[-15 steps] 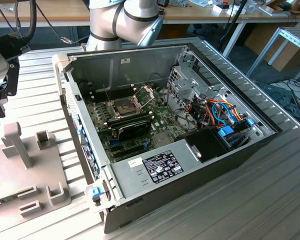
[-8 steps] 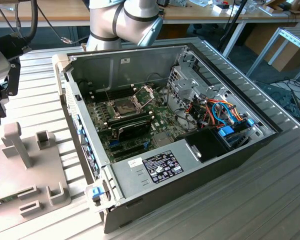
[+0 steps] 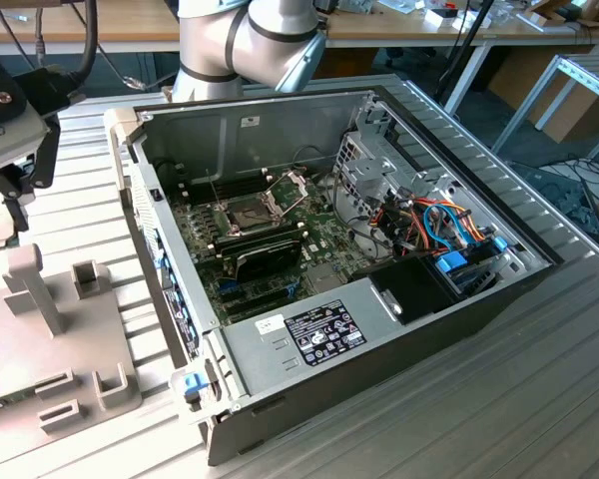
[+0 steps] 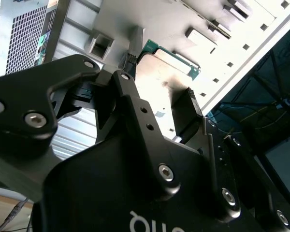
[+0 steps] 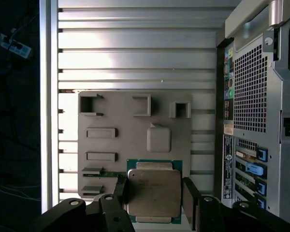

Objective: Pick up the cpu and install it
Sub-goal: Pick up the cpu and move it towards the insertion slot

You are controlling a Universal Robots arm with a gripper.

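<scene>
Gripping the cpu (image 5: 153, 195) by two opposite edges, the jaws look clamped on it, well above the grey tray (image 5: 111, 116) at the exterior view's left. I'd judge it light, stiff and fragile underneath, so the edges suit. The first wrist view gives its metal top; the exterior view adds the open socket (image 3: 248, 212), well right.

Even daylight in the exterior view — hard glare whitens the slatted table (image 5: 135, 53) in the first wrist view.
</scene>
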